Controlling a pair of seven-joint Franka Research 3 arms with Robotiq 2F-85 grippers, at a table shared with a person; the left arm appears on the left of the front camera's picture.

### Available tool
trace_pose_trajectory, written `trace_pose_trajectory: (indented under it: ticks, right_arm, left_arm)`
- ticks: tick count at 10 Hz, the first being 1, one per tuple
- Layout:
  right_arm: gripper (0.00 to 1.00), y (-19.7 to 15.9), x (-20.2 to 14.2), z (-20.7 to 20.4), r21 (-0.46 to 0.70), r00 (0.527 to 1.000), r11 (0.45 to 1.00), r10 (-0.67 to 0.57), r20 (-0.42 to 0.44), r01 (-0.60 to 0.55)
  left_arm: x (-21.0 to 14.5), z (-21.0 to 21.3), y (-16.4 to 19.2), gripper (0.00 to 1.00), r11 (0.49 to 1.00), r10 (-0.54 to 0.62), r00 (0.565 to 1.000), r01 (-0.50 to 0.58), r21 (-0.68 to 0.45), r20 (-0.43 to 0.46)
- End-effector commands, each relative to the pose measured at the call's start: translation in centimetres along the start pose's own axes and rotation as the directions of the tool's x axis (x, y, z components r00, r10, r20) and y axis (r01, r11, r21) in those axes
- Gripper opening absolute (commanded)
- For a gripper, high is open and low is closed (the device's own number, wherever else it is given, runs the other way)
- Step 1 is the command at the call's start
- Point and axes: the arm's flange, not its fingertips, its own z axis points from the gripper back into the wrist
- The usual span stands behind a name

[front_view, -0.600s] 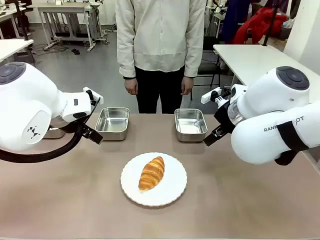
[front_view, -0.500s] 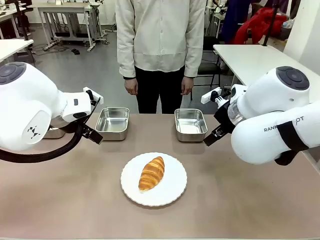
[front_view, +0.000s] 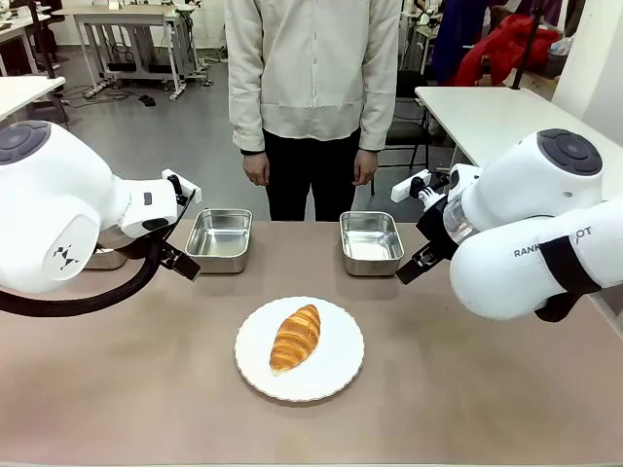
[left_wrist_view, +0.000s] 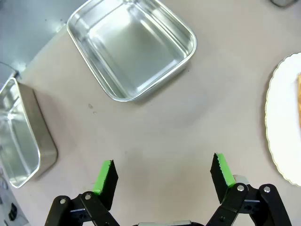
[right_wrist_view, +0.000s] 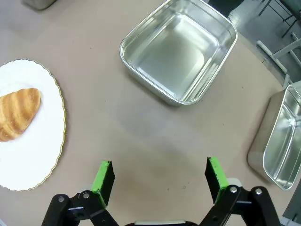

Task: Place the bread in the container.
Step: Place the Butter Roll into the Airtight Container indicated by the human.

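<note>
The bread (front_view: pixel 295 337), a golden-brown ridged croissant, lies on a round white scalloped plate (front_view: pixel 336 375) at the table's middle front; its end shows in the right wrist view (right_wrist_view: pixel 18 114). Two empty steel containers stand behind it, one left (front_view: pixel 220 239) and one right (front_view: pixel 371 242). My left gripper (left_wrist_view: pixel 163 175) hangs open over bare table below a container (left_wrist_view: pixel 131 52). Over bare table too, my right gripper (right_wrist_view: pixel 159 176) is open, a container (right_wrist_view: pixel 179 49) ahead of it. Neither holds anything.
A person (front_view: pixel 311 97) stands at the far edge between the two containers, hands down. Further steel trays sit at the outer sides (left_wrist_view: pixel 19 141) (right_wrist_view: pixel 282 141). Both arms' white bodies flank the table (front_view: pixel 58 209) (front_view: pixel 535 233).
</note>
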Motion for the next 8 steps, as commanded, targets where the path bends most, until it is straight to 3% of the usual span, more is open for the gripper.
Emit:
trace_pose_trajectory:
  ticks: [1,3,4,6,8]
  right_arm:
    - [1.00,0.0,0.0,0.0,0.000,1.000,1.000,-0.002,0.000,0.002]
    - [1.00,0.0,0.0,0.0,0.000,1.000,1.000,-0.002,0.000,0.002]
    - [1.00,0.0,0.0,0.0,0.000,1.000,1.000,0.000,0.000,0.000]
    - [1.00,-3.4,1.8,4.2,0.001,0.998,1.000,-0.026,0.049,0.026]
    - [1.00,-8.0,2.5,8.1,0.089,0.995,0.995,-0.050,0.086,0.042]
  left_arm:
    - [0.0,0.0,0.0,1.00,1.000,0.000,1.000,0.000,0.000,0.000]
    - [0.0,0.0,0.0,1.00,1.000,0.000,1.000,0.000,0.000,0.000]
    - [0.2,2.6,0.9,1.00,0.997,-0.040,0.998,0.043,-0.061,0.051]
    - [1.7,7.4,4.1,1.00,0.993,-0.073,0.996,0.078,-0.093,0.054]
    - [3.4,11.6,8.5,1.00,0.970,-0.116,0.993,0.121,-0.210,0.033]
